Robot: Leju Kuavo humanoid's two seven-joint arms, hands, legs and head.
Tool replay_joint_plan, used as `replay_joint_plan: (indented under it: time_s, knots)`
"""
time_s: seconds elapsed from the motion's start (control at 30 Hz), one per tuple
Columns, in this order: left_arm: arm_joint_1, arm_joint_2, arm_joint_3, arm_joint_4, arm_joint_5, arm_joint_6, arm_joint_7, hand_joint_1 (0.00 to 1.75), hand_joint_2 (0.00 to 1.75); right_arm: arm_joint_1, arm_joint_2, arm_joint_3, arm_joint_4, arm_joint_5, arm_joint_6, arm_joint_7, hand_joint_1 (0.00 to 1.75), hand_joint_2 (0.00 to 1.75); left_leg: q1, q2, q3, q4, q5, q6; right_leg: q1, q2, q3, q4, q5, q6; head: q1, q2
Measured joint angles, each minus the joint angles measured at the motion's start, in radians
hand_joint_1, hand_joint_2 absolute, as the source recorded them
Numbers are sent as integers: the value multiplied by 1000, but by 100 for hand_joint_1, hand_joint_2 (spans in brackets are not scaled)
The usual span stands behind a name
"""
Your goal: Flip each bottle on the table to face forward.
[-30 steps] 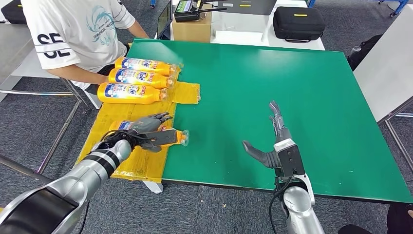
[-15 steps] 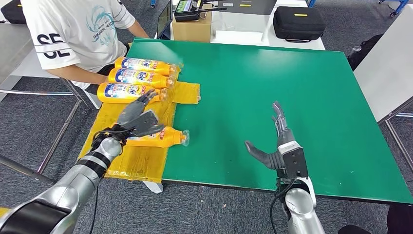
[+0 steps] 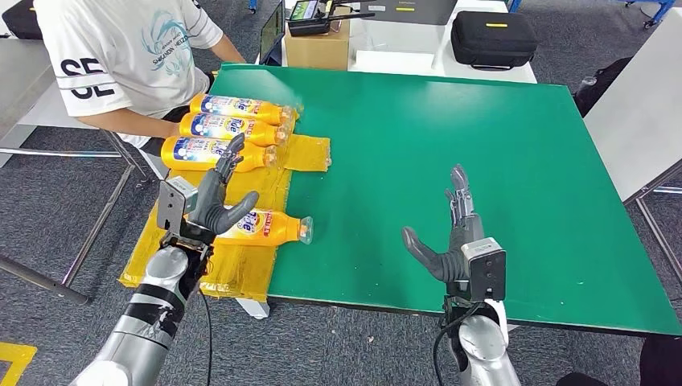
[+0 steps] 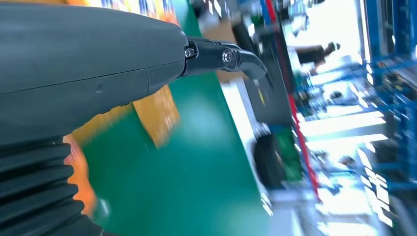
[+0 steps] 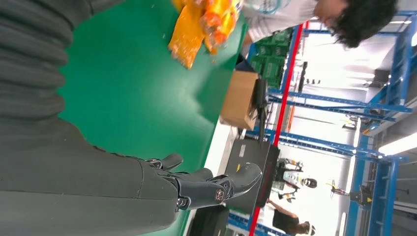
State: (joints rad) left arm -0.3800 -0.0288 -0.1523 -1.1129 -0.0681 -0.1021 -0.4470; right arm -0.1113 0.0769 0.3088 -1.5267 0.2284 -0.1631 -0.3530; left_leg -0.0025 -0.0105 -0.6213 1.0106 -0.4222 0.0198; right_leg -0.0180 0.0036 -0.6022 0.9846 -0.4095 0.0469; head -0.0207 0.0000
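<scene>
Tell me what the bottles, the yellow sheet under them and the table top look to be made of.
Bottles: glossy orange plastic, probably; they catch highlights and carry printed labels.
Sheet: thin shiny plastic film or tape, it seems; wrinkled and reflective.
Table top: matte green board or mat; flat, soft glare. Core unclear.

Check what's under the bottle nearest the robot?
The nearest bottle lies on the yellow sheet, cap end over the green table. The left robot hand, open, covers its base end, so the sheet there is hidden.
</scene>
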Motion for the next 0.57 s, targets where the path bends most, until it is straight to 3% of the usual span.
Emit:
replay_joint_plan:
  time_s: [0.13, 0.23, 0.43, 0.57]
  knots:
    - [37, -25, -17, -49, 104, -53, 26, 0, 175, -4, 11, 22, 1, -19, -14, -1, 0, 175, 0, 0, 0, 0, 0, 0, 0, 0, 0, 0, 0, 0, 0, 0]
    - [74, -49, -46, -99, 151, -29, 45, 0, 175, -8, 26, 43, 5, -25, -48, -3, 0, 175, 0, 0, 0, 0, 0, 0, 0, 0, 0, 0, 0, 0, 0, 0]
    - [172, -103, -159, -213, 0, 251, 25, 0, 175, 19, 71, 95, 7, -63, -152, -16, 0, 175, 0, -1, 0, 0, -1, 0, 0, 0, 0, -1, 0, 0, 0, 0]
    - [212, -133, -214, -245, -8, 360, 23, 0, 175, 50, 80, 128, 0, -118, -233, -44, 0, 175, 0, -1, -1, 0, -1, 0, 0, 0, 0, -1, -1, 0, 0, 0]
